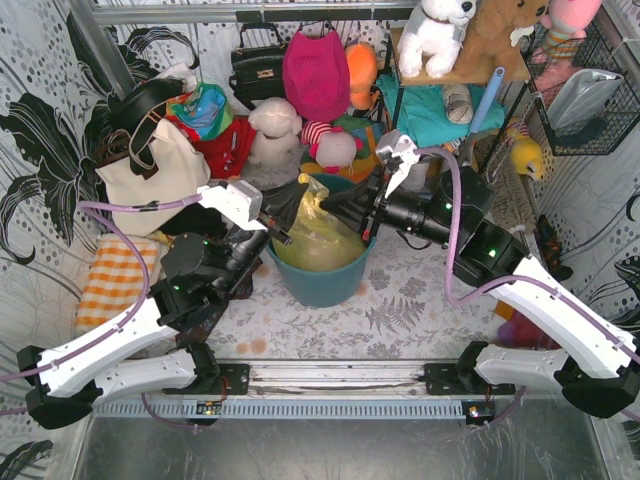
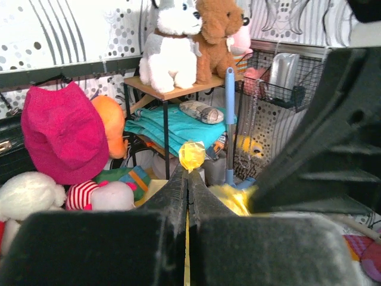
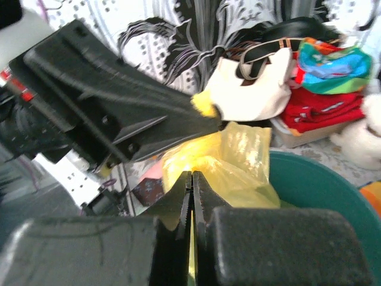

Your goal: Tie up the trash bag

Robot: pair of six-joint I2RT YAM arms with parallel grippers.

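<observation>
The yellow-green trash bag [image 1: 320, 240] sits inside the round teal bin [image 1: 325, 285] at the table's middle. My left gripper [image 1: 303, 198] is shut on a strip of the bag's rim; a small yellow tuft [image 2: 191, 154] pokes out past its tips. My right gripper [image 1: 333, 203] comes in from the right and is shut on another part of the bag [image 3: 232, 167], which bunches up just beyond its tips. The two grippers meet tip to tip above the bin. The left gripper's black body [image 3: 119, 113] crosses the right wrist view.
A cream canvas tote [image 1: 150, 170] stands at the left, an orange checked cloth [image 1: 115, 280] near it. Soft toys, a pink hat [image 1: 315, 70] and a black handbag crowd the back wall. A shelf with plush dogs [image 2: 178, 47] and a wire basket [image 1: 585, 90] stand at the right.
</observation>
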